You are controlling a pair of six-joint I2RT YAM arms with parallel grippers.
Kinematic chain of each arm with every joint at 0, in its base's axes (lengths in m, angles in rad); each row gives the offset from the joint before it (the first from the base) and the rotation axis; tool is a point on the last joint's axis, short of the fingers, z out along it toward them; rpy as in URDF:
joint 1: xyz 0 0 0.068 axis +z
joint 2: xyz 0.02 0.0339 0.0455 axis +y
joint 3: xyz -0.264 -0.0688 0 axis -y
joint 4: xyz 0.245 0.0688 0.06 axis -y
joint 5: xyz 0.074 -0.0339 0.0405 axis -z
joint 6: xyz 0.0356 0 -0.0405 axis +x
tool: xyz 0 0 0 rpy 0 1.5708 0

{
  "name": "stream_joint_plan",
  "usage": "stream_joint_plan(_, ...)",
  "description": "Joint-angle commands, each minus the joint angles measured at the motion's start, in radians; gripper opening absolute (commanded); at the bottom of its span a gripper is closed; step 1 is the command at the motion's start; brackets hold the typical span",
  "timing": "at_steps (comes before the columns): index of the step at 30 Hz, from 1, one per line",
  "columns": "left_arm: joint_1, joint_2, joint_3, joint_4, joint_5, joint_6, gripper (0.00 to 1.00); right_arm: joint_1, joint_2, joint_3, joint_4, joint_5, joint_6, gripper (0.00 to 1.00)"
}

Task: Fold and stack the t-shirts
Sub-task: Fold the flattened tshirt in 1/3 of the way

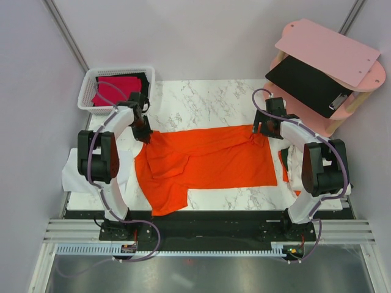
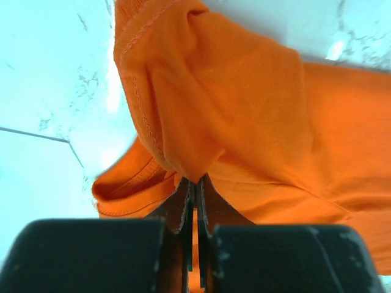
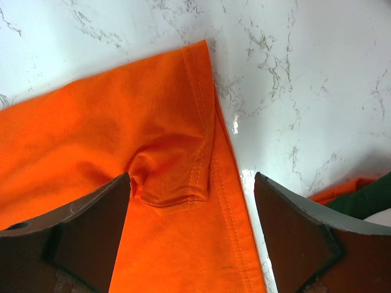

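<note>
A bright orange t-shirt lies spread across the marble table, with one sleeve hanging toward the near edge. My left gripper is at its far left corner. In the left wrist view, the left gripper is shut on a pinched fold of the orange cloth. My right gripper is over the shirt's far right corner. In the right wrist view, the right gripper is open, its jaws wide apart astride the folded hem corner. A crimson-red shirt and a black one lie in the basket.
A white basket stands at the far left corner. A pink two-tier shelf at the far right holds a flat black clipboard. A sliver of another orange cloth shows by the right arm. White cloth lies at the left edge.
</note>
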Motion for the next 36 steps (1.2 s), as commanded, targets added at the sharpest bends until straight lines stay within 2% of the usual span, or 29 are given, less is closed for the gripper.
stream_joint_plan(1, 0.007, -0.098, 0.092, 0.023, -0.058, -0.001, 0.02, -0.003, -0.014, -0.001, 0.029, 0.017, -0.001, 0.89)
stream_joint_plan(8, 0.030, -0.003, 0.213, 0.018, -0.040, 0.008, 0.02, -0.011, 0.025, 0.013, 0.033, 0.020, 0.009, 0.86)
stream_joint_plan(16, 0.033, 0.124, 0.328, 0.020, -0.037, 0.010, 0.02, -0.011, -0.023, -0.022, 0.044, -0.021, 0.007, 0.80)
stream_joint_plan(28, 0.040, 0.255, 0.475, 0.008, -0.080, 0.013, 0.02, -0.013, -0.044, -0.031, 0.038, -0.031, 0.002, 0.80)
stream_joint_plan(30, 0.041, 0.256, 0.491, -0.033, -0.083, 0.017, 0.21, -0.013, -0.044, -0.027, 0.034, -0.032, 0.002, 0.81)
stream_joint_plan(31, 0.041, 0.249, 0.486, -0.043, -0.094, 0.019, 0.41, -0.013, -0.049, -0.030, 0.030, -0.034, 0.004, 0.81)
stream_joint_plan(32, 0.041, 0.232, 0.475, -0.044, -0.103, 0.016, 0.83, -0.013, -0.058, -0.031, 0.030, -0.040, 0.002, 0.81)
stream_joint_plan(33, 0.040, 0.186, 0.460, -0.046, -0.114, 0.013, 0.95, -0.013, -0.064, -0.033, 0.029, -0.045, 0.002, 0.82)
stream_joint_plan(34, 0.040, 0.154, 0.430, -0.046, -0.133, 0.007, 1.00, -0.013, -0.072, -0.036, 0.027, -0.051, 0.001, 0.82)
stream_joint_plan(36, 0.040, 0.092, 0.394, -0.045, -0.134, 0.005, 1.00, -0.013, -0.099, -0.040, 0.018, -0.061, 0.001, 0.83)
